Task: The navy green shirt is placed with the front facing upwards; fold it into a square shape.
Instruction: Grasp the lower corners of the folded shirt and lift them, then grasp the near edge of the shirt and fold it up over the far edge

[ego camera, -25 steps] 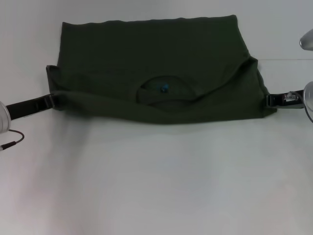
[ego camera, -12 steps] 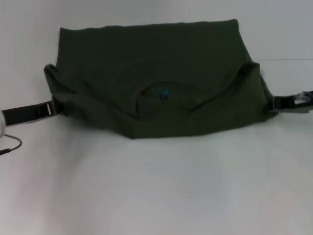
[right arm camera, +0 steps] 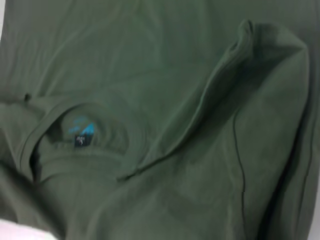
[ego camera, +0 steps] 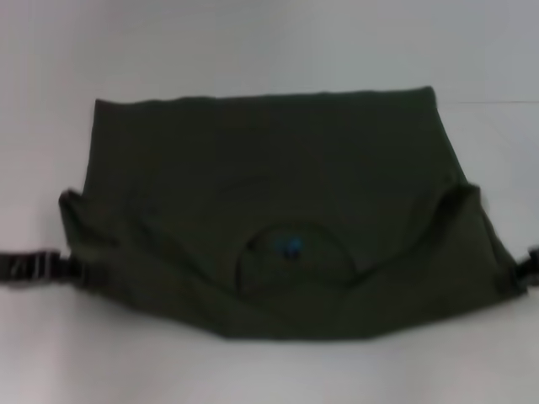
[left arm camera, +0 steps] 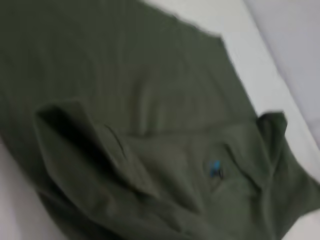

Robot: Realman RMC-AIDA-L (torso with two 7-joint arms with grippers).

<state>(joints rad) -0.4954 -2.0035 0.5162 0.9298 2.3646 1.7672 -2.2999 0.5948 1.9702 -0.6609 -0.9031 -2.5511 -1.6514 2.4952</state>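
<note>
Now the navy green shirt (ego camera: 278, 210) lies on the desk (ego camera: 253, 370), pinched at opposite edges by the left gripper (ego camera: 72, 268) and right gripper (ego camera: 524, 268), collar (ego camera: 290, 252) between them.

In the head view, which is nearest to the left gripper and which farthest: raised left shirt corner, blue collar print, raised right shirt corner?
From the left gripper:
1. Raised left shirt corner, just beside it.
2. Blue collar print, mid-shirt.
3. Raised right shirt corner, far side, near the right gripper.
</note>
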